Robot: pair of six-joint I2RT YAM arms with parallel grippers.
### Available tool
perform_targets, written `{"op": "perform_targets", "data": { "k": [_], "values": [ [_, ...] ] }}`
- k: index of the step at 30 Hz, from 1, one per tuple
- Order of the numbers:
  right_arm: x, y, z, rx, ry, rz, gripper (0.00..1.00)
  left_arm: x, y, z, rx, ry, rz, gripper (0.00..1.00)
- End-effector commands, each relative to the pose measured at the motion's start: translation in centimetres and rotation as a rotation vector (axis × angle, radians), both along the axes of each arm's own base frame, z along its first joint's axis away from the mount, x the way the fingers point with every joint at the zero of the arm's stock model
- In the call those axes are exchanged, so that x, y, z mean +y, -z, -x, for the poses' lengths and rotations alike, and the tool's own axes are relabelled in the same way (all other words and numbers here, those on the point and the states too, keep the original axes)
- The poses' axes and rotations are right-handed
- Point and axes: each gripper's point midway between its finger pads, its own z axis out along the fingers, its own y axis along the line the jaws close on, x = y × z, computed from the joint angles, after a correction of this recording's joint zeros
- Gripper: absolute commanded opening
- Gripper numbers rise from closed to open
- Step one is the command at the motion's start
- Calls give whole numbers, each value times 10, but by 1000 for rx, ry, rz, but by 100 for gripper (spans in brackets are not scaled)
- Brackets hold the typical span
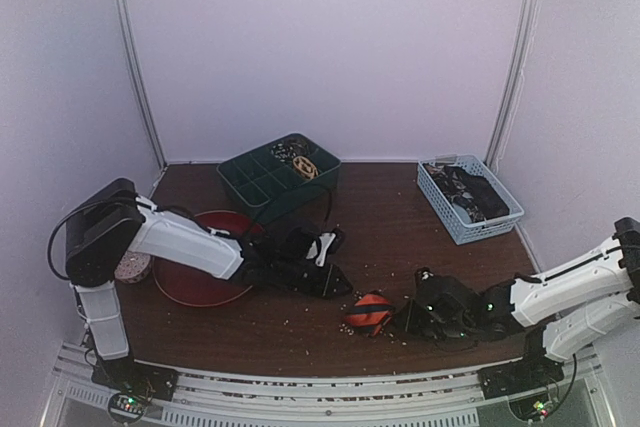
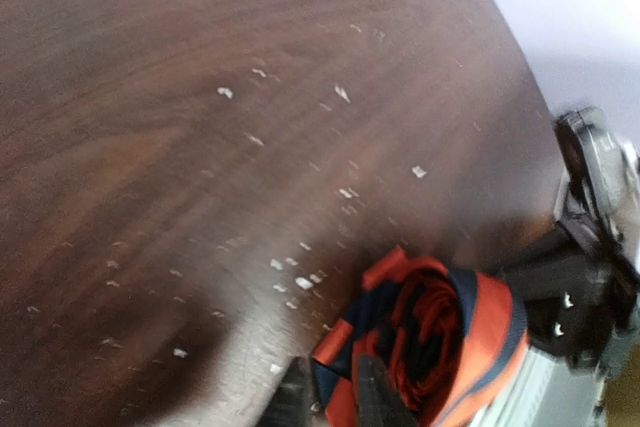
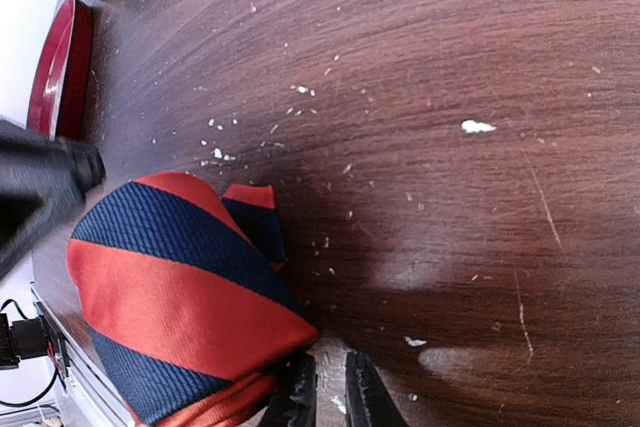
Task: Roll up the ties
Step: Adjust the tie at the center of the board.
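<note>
- The tie (image 1: pixel 369 313) is rolled into a fat, slightly lopsided coil. It lies on the table (image 1: pixel 400 237) close to the front edge, a little right of centre.
- Its cloth is a finely ribbed weave with broad slanting stripes of orange-red and dark navy. In the left wrist view (image 2: pixel 430 347) the layers spiral inward, and one short pointed end sticks out from the coil's side.
- The right gripper (image 3: pixel 330 392) sits just beside the coil. Its black fingers (image 3: pixel 362 397) are drawn close, leaving only a thin slit with nothing in it. The roll's rim touches the nearer finger.
- The left gripper (image 2: pixel 335 402) comes at the coil from the opposite side. Its dark fingertips (image 2: pixel 375 397) stand near each other at the roll's edge, but I cannot tell whether they are pinching the cloth.
- The table top is dark, glossy wood grain, sprinkled with pale crumbs (image 2: pixel 343 94).
- A green plastic bin (image 1: pixel 262 179) with dividers stands at the back edge near the middle. It holds a tan coil (image 1: pixel 305 167) and something dark and patterned.
- A pale blue lattice basket (image 1: pixel 443 209) sits toward the back right corner, holding dark cloth too small to make out.
- A round red plate (image 1: pixel 195 287) lies by the left edge, with a speckled ball (image 1: pixel 130 268) just beside it.
</note>
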Motion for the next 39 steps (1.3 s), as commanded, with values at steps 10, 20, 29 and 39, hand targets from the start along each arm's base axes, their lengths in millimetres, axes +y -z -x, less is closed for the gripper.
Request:
{"op": "perform_targets", "data": {
  "k": [10, 20, 29, 39],
  "values": [
    [9, 7, 4, -9, -11, 125, 12, 2, 35, -6, -51, -65, -190, 0],
    [17, 14, 2, -2, -22, 149, 12, -13, 38, 18, -1, -29, -153, 0],
    [18, 18, 2, 1, -19, 154, 12, -19, 29, 18, 28, -89, -119, 0],
    [-24, -12, -11, -96, 52, 190, 34, 21, 1, -3, -30, -242, -119, 9]
  ]
}}
